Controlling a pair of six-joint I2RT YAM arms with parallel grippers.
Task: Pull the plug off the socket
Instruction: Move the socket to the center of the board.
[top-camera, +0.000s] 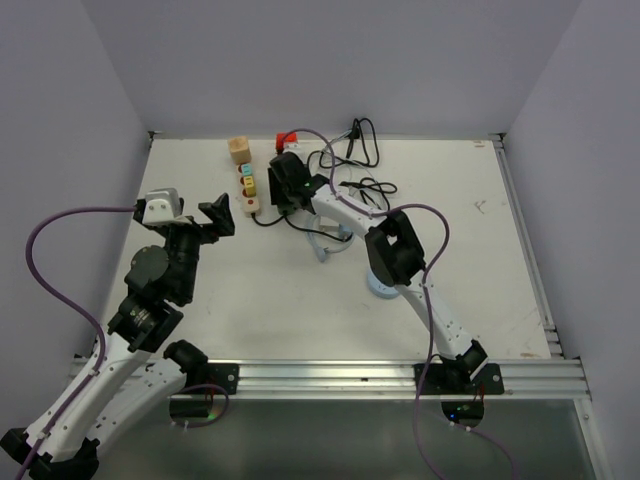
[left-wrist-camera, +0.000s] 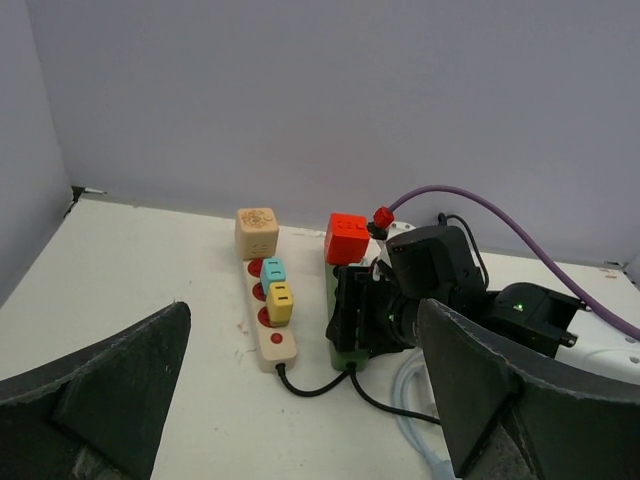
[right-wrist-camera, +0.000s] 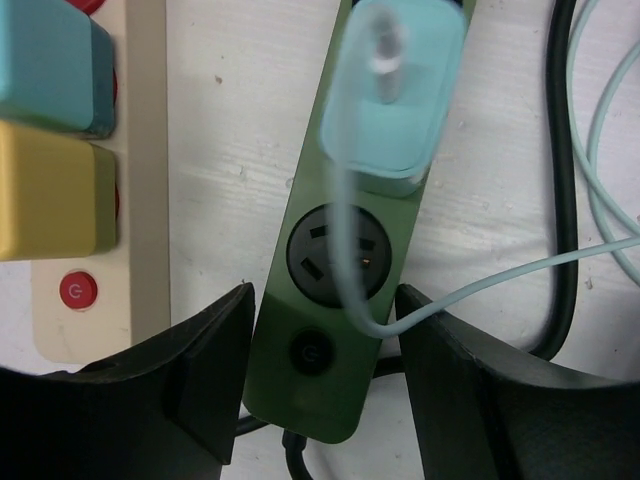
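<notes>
White table (top-camera: 480, 290), grey walls; top view: left arm bent at frame left, left gripper (top-camera: 218, 214) with jaws spread wide and empty, right arm stretched to upper centre, right gripper (top-camera: 290, 188) down over the power strips. Left wrist view: cream strip (left-wrist-camera: 276, 345) left of centre, green strip (left-wrist-camera: 343, 357) beside it carrying a red plug (left-wrist-camera: 347, 238). Right wrist view: jaws apart, straddling the green strip's switch end, nothing pinched; pale blue plug (right-wrist-camera: 392, 100) seated in that strip at top centre; only markings readable are power symbols on the buttons.
</notes>
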